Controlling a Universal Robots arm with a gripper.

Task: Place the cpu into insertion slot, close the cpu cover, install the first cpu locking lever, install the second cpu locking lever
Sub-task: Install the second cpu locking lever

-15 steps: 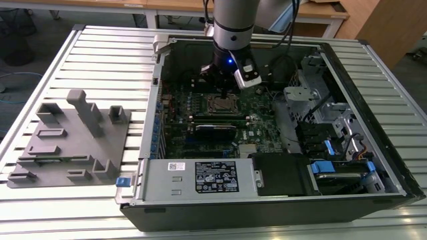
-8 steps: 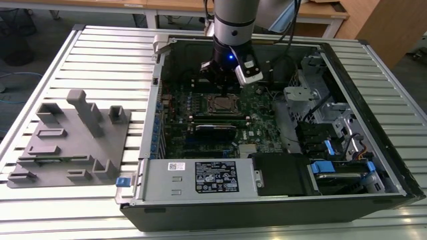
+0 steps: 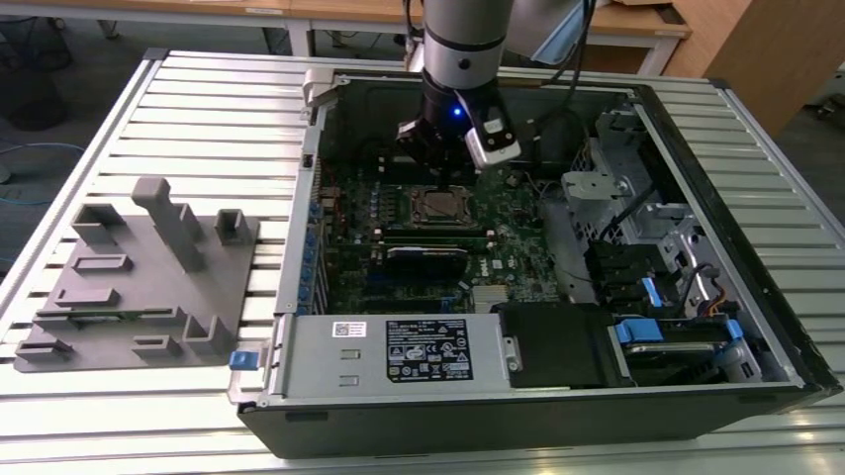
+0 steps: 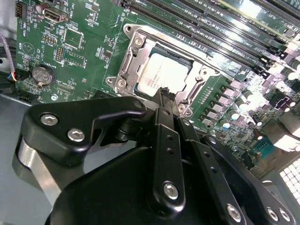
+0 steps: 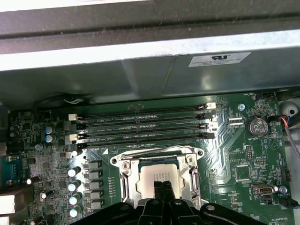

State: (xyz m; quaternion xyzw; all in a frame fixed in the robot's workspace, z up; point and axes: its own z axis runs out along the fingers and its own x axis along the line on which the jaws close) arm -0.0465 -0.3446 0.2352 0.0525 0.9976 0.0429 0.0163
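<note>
The cpu [image 4: 161,75] lies flat in the insertion slot [image 4: 137,83], silvery top upward, a little above the centre of the second wrist view and at the lower centre of the first wrist view [image 5: 159,174]. The cpu cover [image 4: 199,86] is down around the chip, its metal frame bordering all four sides with the chip showing through the window. In the exterior view the socket [image 3: 437,206] sits at the centre of the frame on the green circuit board [image 3: 521,223].

The gripper [image 4: 165,93] hangs directly over the socket's far edge in the exterior view. Its two black fingertips [image 5: 162,186] are pressed together with nothing between them, their ends at the chip's edge; contact cannot be confirmed.

Four long black memory slots [image 5: 143,123] run parallel above the socket in the first wrist view. A coin cell battery [image 4: 42,74] sits at the left of the second wrist view. The open computer case [image 3: 396,351] rests on a slatted metal table [image 3: 212,109], with a grey fixture block [image 3: 139,277] at the exterior view's left.
</note>
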